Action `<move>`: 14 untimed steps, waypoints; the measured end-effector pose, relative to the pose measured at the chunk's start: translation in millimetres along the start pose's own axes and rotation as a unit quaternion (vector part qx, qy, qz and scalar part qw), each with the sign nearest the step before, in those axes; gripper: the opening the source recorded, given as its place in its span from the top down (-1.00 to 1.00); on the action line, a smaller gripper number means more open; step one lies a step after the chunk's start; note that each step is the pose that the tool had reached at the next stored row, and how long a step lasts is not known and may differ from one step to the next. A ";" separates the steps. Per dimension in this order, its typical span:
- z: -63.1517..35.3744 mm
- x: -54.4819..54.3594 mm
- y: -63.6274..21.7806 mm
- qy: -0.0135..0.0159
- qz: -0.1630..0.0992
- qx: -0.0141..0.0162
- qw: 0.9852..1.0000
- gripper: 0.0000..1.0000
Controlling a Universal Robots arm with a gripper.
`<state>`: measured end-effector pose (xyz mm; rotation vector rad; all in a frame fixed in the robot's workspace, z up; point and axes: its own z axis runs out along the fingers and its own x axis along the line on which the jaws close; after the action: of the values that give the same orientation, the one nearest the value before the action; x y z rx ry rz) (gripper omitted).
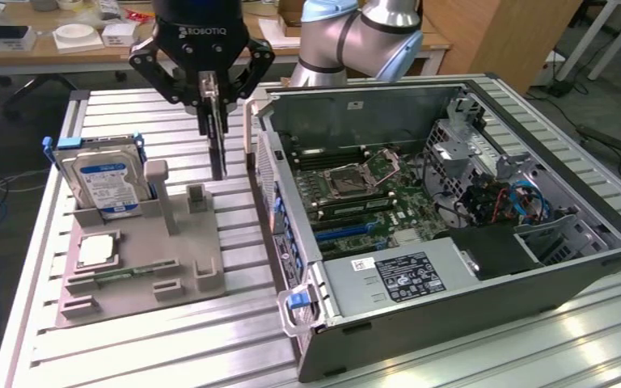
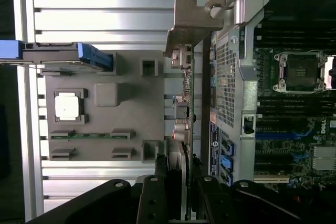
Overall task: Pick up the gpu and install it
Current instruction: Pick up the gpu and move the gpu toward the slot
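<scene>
My gripper (image 1: 211, 103) hangs above the gap between the grey parts holder (image 1: 187, 279) and the open computer case (image 1: 397, 105). It is shut on the gpu (image 1: 217, 145), which hangs edge-on below the fingers, clear of the holder. In the wrist view the gpu (image 2: 185, 106) runs as a thin card away from the gripper (image 2: 178, 184), with its metal end bracket (image 2: 191, 17) at the far end, close beside the case's outer wall (image 2: 228, 77). The motherboard (image 1: 359, 202) lies exposed inside the case.
The holder also carries a hard drive with a blue-white label (image 1: 106, 182), a square processor (image 1: 97, 250) and a narrow memory stick (image 1: 127, 275). Holder and case rest on a ribbed aluminium table (image 1: 127, 356). Cables and a power supply (image 1: 397, 279) fill part of the case.
</scene>
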<state>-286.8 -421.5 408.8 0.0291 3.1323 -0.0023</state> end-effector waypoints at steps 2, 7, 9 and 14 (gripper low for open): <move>0.0 -3.5 0.0 0.000 0.000 0.000 1.000 0.46; 0.1 -12.6 0.2 0.000 0.000 0.000 1.000 0.46; 0.2 -16.7 0.3 0.000 0.000 0.000 1.000 0.46; 0.3 -26.5 0.5 0.000 0.000 0.000 1.000 0.46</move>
<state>-260.3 -421.5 408.7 0.0290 3.1324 -0.0024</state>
